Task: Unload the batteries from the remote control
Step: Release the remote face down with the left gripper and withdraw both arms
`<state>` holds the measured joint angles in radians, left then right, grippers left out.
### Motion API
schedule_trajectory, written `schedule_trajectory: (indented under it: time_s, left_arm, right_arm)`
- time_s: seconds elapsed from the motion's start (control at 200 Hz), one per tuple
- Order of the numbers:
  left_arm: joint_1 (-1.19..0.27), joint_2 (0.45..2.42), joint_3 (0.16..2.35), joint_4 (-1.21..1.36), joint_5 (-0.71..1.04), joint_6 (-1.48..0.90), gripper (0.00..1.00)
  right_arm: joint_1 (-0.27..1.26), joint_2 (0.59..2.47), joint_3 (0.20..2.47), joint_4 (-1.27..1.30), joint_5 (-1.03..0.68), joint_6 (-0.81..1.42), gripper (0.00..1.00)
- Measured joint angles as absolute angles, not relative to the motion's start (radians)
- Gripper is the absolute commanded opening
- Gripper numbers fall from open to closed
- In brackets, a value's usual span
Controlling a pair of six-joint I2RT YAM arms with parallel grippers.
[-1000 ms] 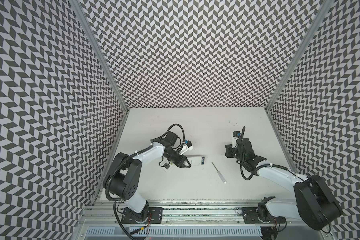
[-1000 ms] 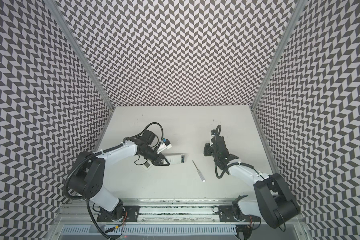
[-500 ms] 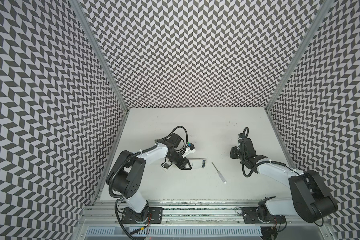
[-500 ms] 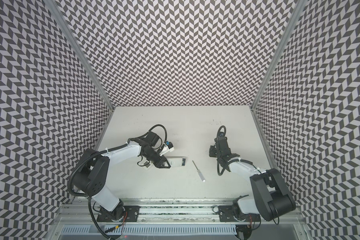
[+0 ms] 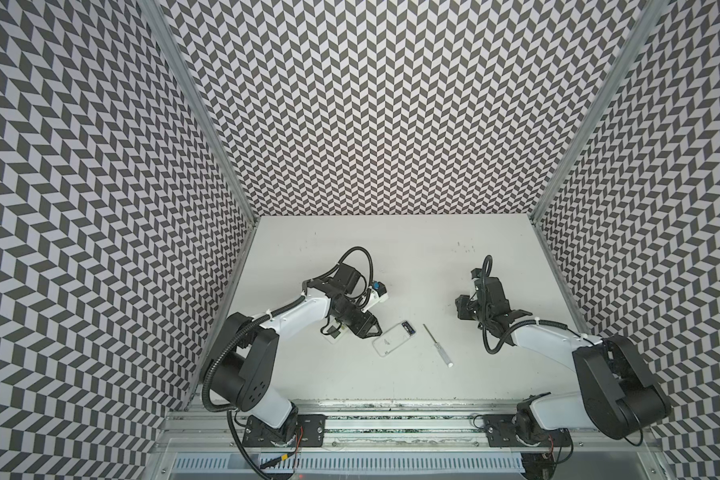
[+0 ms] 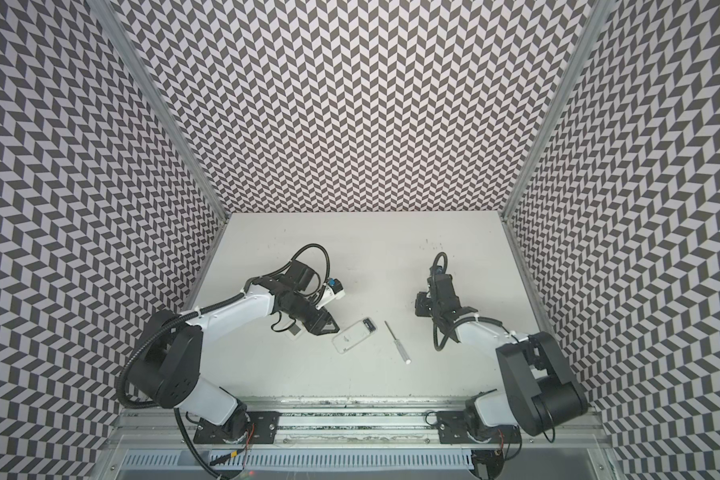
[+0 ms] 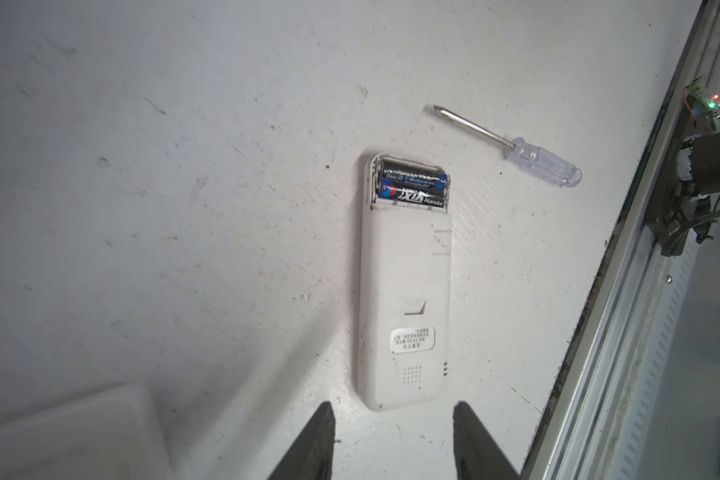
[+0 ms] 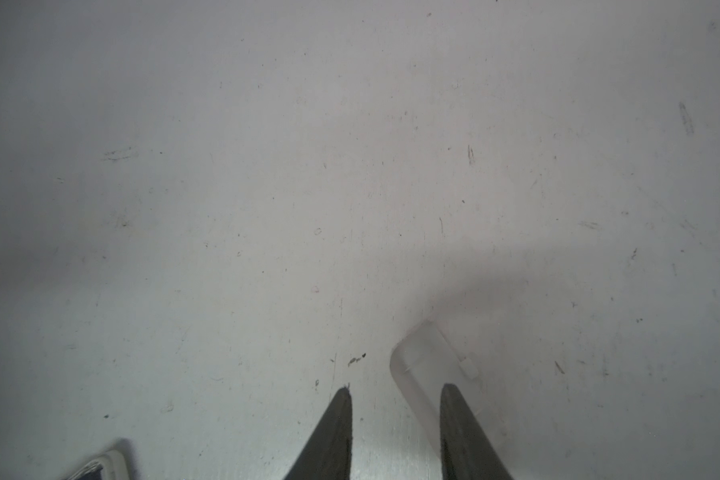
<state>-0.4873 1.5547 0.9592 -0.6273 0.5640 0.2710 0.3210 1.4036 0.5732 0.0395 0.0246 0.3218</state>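
- Though we cannot tell what it is, a flat white piece (image 7: 67,432) lies on the table (image 5: 391,257) beside the left gripper (image 7: 393,415).
- That gripper's jaws stand apart with nothing between them, the tips just short of the near end of the remote control (image 7: 404,307).
- We see the remote lying flat, back side up, with its compartment uncovered at the end away from the left gripper.
- Two batteries (image 7: 412,187) show there, seated side by side across the remote's width, low between the compartment walls.
- We judge them light, stiff and smooth, so they are likely to slip from a loose pinch and roll once free.
- Their flanks are walled in, so we would lift one end first, then pinch the raised body across its middle.
- We expect the remote, also light, to skate on the table unless one gripper pins its long body.
- A clear-handled screwdriver (image 7: 516,145) lies near the compartment end, not touching the remote; its thin blade could serve as a lever.
- Well apart from the remote, the right gripper (image 8: 395,399) has its jaws parted over bare table, holding nothing.
- A translucent plastic piece (image 8: 429,357) lies by one finger, outside the gap; we take it for the cover.
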Motion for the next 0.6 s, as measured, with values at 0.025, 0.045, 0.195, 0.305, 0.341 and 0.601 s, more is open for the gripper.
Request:
schedule_trajectory:
  time_s: [0.025,0.045,0.195,0.305,0.341,0.601]
  left_arm:
    - [-0.484,1.548,0.957,-0.624,0.561,0.271,0.53]
    - [-0.481,1.544,0.956,-0.622,0.559,0.27,0.53]
    - [-0.458,1.517,0.944,-0.611,0.54,0.269,0.63]
    - [-0.435,1.488,0.929,-0.602,0.528,0.261,0.68]
    - [-0.426,1.478,0.926,-0.6,0.525,0.258,0.69]
    - [-0.349,1.416,0.903,-0.569,0.521,0.231,0.78]
  right_arm:
    - [0.321,1.403,0.573,0.041,0.021,0.321,0.37]
    - [0.321,1.403,0.573,0.042,0.018,0.321,0.38]
    - [0.327,1.395,0.573,0.029,0.009,0.324,0.42]
    - [0.343,1.358,0.564,0.018,0.001,0.335,0.45]
    - [0.349,1.344,0.562,0.008,-0.001,0.342,0.45]
    - [0.44,1.282,0.548,-0.076,0.004,0.391,0.45]
